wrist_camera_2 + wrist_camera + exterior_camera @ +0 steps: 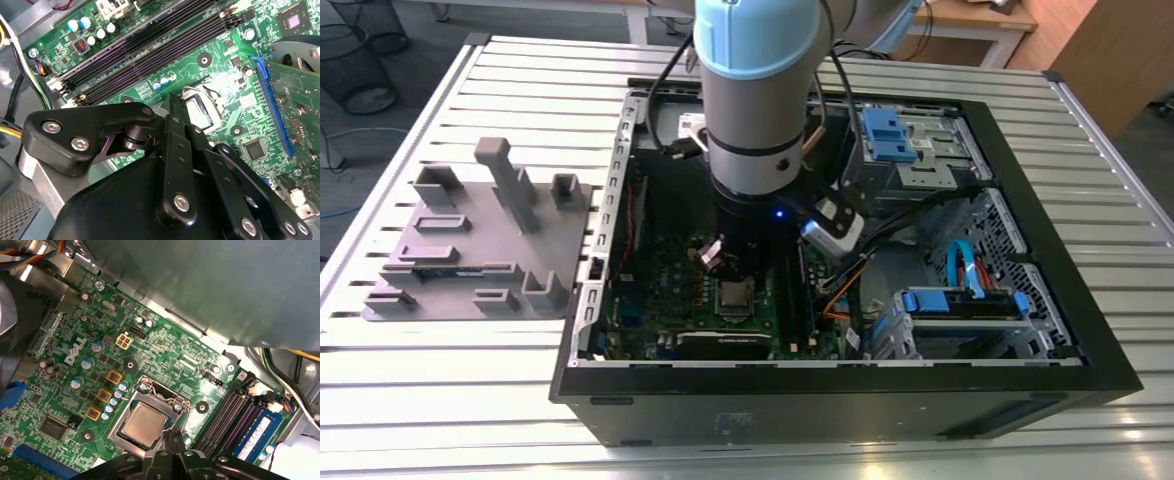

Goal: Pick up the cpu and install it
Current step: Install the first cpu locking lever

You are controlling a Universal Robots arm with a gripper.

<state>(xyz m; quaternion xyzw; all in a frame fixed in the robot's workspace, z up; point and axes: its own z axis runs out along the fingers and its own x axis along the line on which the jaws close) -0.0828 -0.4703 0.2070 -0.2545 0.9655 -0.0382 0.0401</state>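
Lying seated in the motherboard socket (150, 417), the cpu (146, 424), placing apparently done. Hovering just above the socket's five-o'clock edge, the gripper (174, 437), jaws pressed together, pinching nothing. Latching of the socket frame: cannot tell.

The gripper's (172, 107) linkage blocks most of the socket (202, 112) in the second wrist view. Can't tell if the cpu (145, 425) is fully seated.
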